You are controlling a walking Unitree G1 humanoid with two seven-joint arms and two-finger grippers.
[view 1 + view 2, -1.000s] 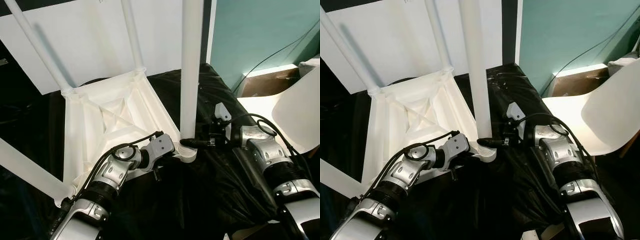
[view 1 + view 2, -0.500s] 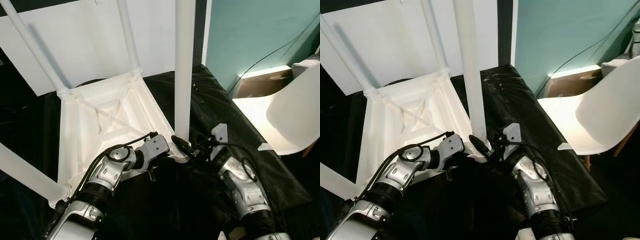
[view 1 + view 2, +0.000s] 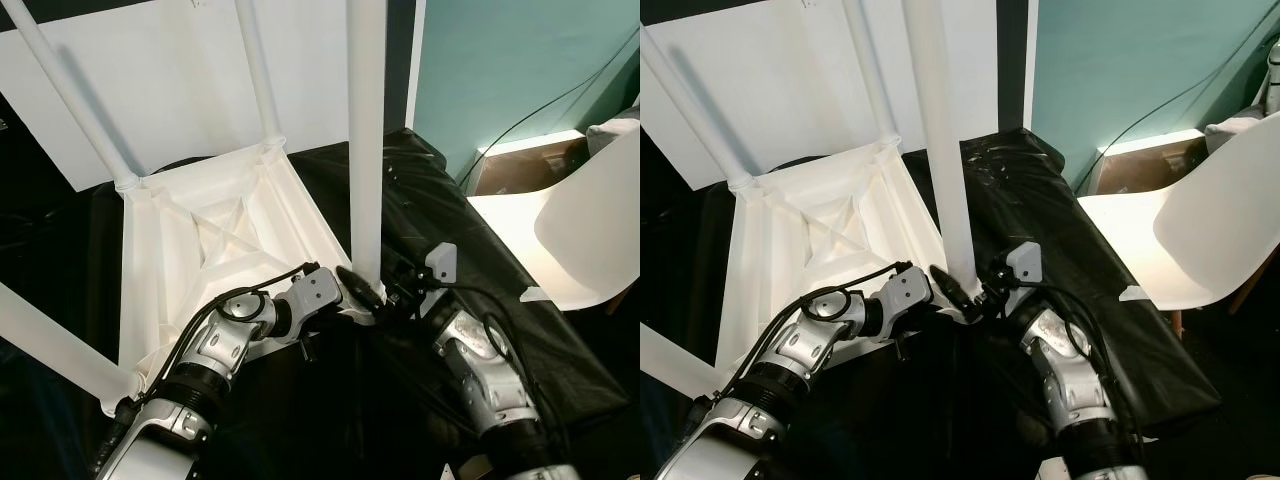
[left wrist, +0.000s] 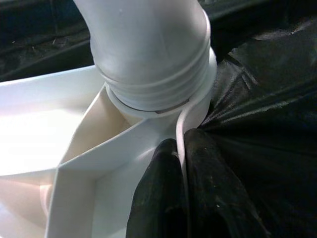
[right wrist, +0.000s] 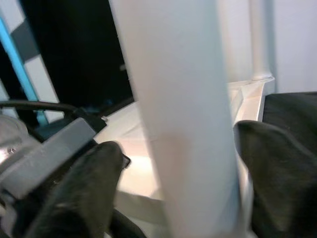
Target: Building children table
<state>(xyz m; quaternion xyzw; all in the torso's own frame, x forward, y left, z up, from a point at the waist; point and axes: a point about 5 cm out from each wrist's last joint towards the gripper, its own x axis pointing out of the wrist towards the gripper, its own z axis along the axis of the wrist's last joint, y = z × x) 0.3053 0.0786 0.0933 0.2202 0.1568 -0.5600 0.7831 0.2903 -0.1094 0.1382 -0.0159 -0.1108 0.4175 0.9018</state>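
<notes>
— From the head cameras, what step is it working on?

— It looks to be fitting the last table leg (image 3: 366, 140) into the corner socket (image 3: 362, 305) of the upturned white tabletop (image 3: 205, 235), which is lying on the black-covered bench (image 3: 480, 260). That corner is the one nearest the robot's right arm; three other legs are already standing at the other corners. A white chair (image 3: 590, 230) is sitting off beyond the bench's right edge.

— And the grippers?

— The left gripper (image 3: 345, 300) is pressing at the tabletop's corner, steadying it. The right gripper (image 3: 372, 290) is reaching to the foot of the leg, just above the socket.

— What is the left wrist camera giving you?

— Its fingers (image 4: 163, 198) are pinching nearly closed on the thin tabletop rim, right below the threaded end of the leg (image 4: 148, 54). A sliver of thread is showing, so I'd judge the leg isn't fully seated.

— The right wrist camera?

— Its fingers (image 5: 89, 193) are spread wide, one on each side of the leg (image 5: 173, 114), straddling it; whether they are pressing on it I cannot tell. Next it needs to squeeze and twist while the left is bracing.
</notes>
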